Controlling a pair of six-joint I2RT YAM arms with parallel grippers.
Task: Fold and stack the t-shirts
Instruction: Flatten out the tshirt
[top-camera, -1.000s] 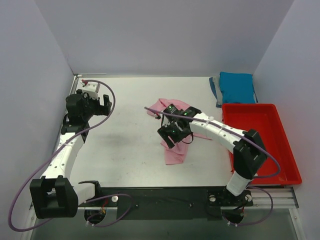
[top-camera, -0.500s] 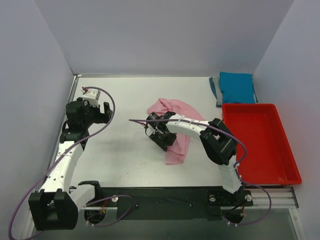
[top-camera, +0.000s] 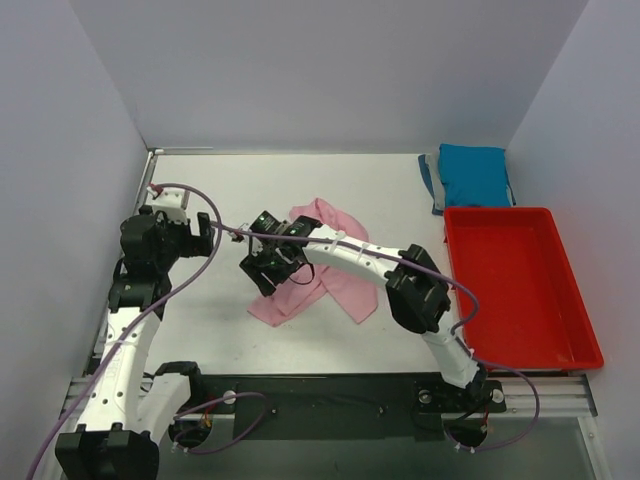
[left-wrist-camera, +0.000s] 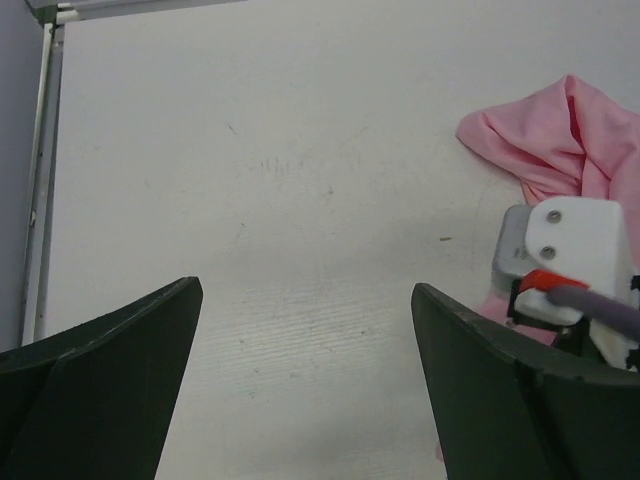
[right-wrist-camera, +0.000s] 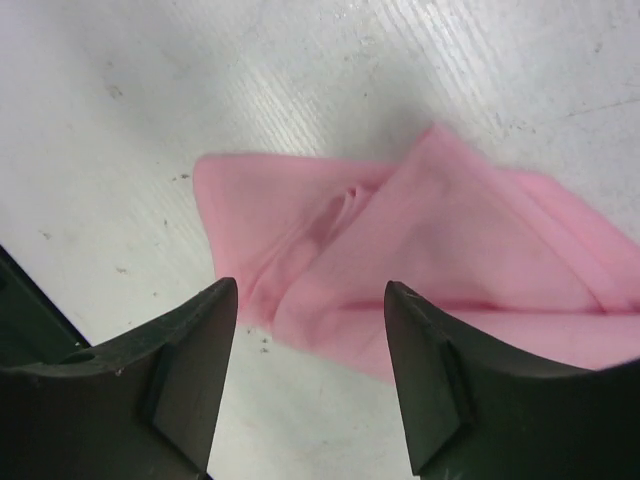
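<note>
The pink t-shirt (top-camera: 335, 268) lies crumpled at the table's middle, with one flap (top-camera: 276, 304) spread toward the near left. My right gripper (top-camera: 266, 264) hovers over that left part, open and empty. In the right wrist view the right gripper (right-wrist-camera: 310, 286) frames the pink t-shirt's edge (right-wrist-camera: 420, 250) below it. The teal t-shirt (top-camera: 473, 174) lies folded at the back right. My left gripper (top-camera: 203, 236) is open and empty at the left. In the left wrist view the left gripper (left-wrist-camera: 306, 288) is over bare table, with the pink t-shirt (left-wrist-camera: 555, 140) at the right.
A red plastic tray (top-camera: 566, 300) stands at the right, just in front of the teal t-shirt. Grey walls close in the back and sides. The right arm's white wrist (left-wrist-camera: 565, 255) sits close to my left gripper's right finger.
My right gripper has moved left across the table, pulling part of the pink t-shirt out to the left, and now stands open above it. My left arm has drawn back a little.
</note>
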